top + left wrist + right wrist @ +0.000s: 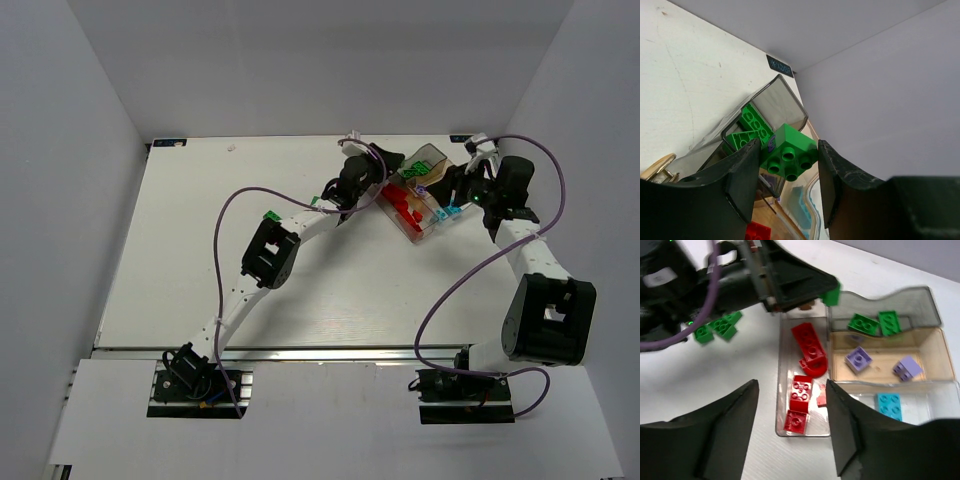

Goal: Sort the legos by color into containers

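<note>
One green lego sits pinched in the left claw.

Robotics lab, white walled booth, white table

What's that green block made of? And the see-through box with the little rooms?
The green brick looks like hard plastic: one solid colour, smooth slightly shiny faces, neat round studs. The tray looks like thin, smoky clear plastic: you can see right through its walls. Its tan bottom might be plastic too, but that's hard to tell.
</note>
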`<state>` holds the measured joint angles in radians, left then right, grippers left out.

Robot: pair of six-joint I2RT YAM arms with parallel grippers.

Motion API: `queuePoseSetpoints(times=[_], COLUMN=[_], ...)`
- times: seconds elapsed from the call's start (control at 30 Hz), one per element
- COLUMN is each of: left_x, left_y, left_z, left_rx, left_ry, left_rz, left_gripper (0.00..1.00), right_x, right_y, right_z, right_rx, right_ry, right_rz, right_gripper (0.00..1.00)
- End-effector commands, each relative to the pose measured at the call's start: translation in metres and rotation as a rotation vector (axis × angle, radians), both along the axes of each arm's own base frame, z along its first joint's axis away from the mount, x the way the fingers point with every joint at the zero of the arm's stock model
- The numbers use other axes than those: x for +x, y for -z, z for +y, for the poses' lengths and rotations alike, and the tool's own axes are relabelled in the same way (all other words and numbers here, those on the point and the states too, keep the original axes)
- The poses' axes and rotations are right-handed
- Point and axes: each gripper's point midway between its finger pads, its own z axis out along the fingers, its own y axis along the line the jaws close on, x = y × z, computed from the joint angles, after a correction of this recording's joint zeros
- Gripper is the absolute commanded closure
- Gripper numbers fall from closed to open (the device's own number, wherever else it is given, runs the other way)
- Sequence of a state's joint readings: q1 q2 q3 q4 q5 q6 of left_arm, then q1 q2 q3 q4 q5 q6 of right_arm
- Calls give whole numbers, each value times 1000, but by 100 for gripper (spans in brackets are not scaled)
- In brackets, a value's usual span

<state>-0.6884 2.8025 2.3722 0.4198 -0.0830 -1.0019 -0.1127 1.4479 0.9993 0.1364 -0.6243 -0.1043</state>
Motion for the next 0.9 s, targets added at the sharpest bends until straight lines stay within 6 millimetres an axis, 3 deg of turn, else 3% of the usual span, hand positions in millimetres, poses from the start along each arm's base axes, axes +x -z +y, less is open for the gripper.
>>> queuePoseSetpoints(times=[0.0,0.03,0.07,0.13,0.17,0.2,0.23,0.27,0.3,0.37,0.53,0.6,0.67,0.7,0.77,0.8,0.87], left_x=[-12,-16,-18,-29,-33,-39,-43,-53,-59,-66,-108,-120,-134,-137,-145,-149,-154], left_y=[-76,-87,-114,-121,-153,-159,-152,-177,-183,-184,-197,-181,-188,-171,-182,-166,-169], left_z=[-4,-5,2,2,13,15,17,23,25,30,28,29,33,37,45,49,52], left_rx=[-39,-42,-53,-28,-50,-51,-51,-76,-88,-122,-189,-185,-182,-165,-178,-164,-161], left_ry=[49,68,72,114,112,127,130,137,151,176,337,374,406,397,391,384,384], left_rz=[-82,-86,-104,-78,-100,-94,-56,-68,-59,6,129,182,190,217,181,209,202], left_gripper=[97,98,99,100,100,100,100,100,100,99,99,99,99,99,99,99,99], right_x=[-11,-10,-7,-5,-2,2,4,7,8,12,4,4,5,5,6,5,4], right_y=[-8,-9,-12,-16,-23,-30,-31,-39,-42,-48,-62,-72,-85,-89,-95,-97,-101], right_z=[22,24,25,29,30,31,31,32,33,35,45,46,50,53,56,59,63], right_rx=[-38,-47,-54,-59,-66,-69,-67,-73,-64,-53,7,34,89,101,122,130,144], right_ry=[-232,-256,-269,-312,-326,-336,-339,-348,-351,-360,-391,-370,-337,-336,-316,-317,-326], right_rz=[-124,-148,-171,-214,-249,-276,-286,-326,-333,-369,-420,-439,-439,-436,-423,-419,-412], right_gripper=[37,34,33,31,31,31,31,31,31,31,25,24,23,24,24,24,24])
